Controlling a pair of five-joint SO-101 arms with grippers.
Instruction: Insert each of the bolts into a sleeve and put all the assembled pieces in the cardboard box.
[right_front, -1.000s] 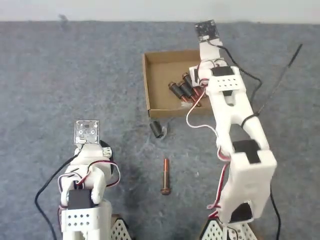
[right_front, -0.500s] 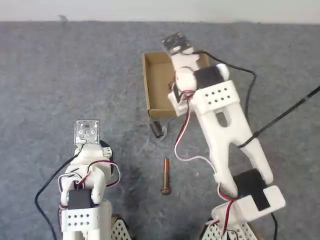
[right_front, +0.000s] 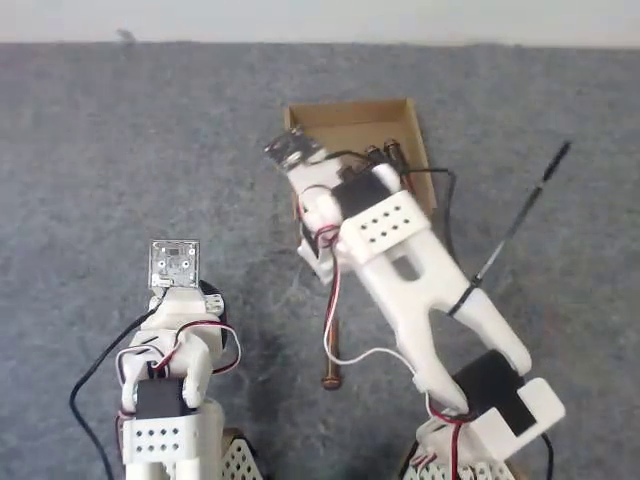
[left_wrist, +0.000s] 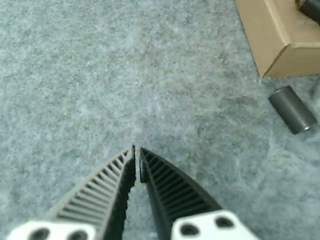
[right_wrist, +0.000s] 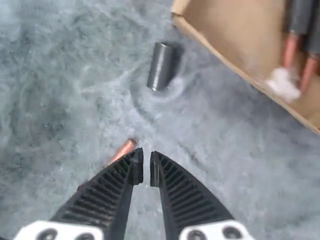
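Observation:
A dark sleeve (right_wrist: 162, 66) lies on the grey carpet just outside the cardboard box (right_wrist: 235, 45). A copper bolt (right_wrist: 122, 151) lies close by, its end peeking out beside my right gripper (right_wrist: 145, 159). That gripper hovers shut and empty above the carpet between bolt and sleeve. In the high view the right arm (right_front: 400, 270) covers the sleeve but leaves most of the bolt (right_front: 330, 378) in view. Assembled pieces (right_wrist: 300, 30) lie in the box. My left gripper (left_wrist: 136, 150) is shut and empty over bare carpet, well away from the sleeve (left_wrist: 292, 110).
The box (right_front: 350, 115) sits at the far middle of the carpet. The left arm (right_front: 175, 350) stays near the front left. Loose cables hang from the right arm across the bolt's area.
The right arm has swung from over the box toward the left and nearer, now above the sleeve and bolt. The left arm has not moved.

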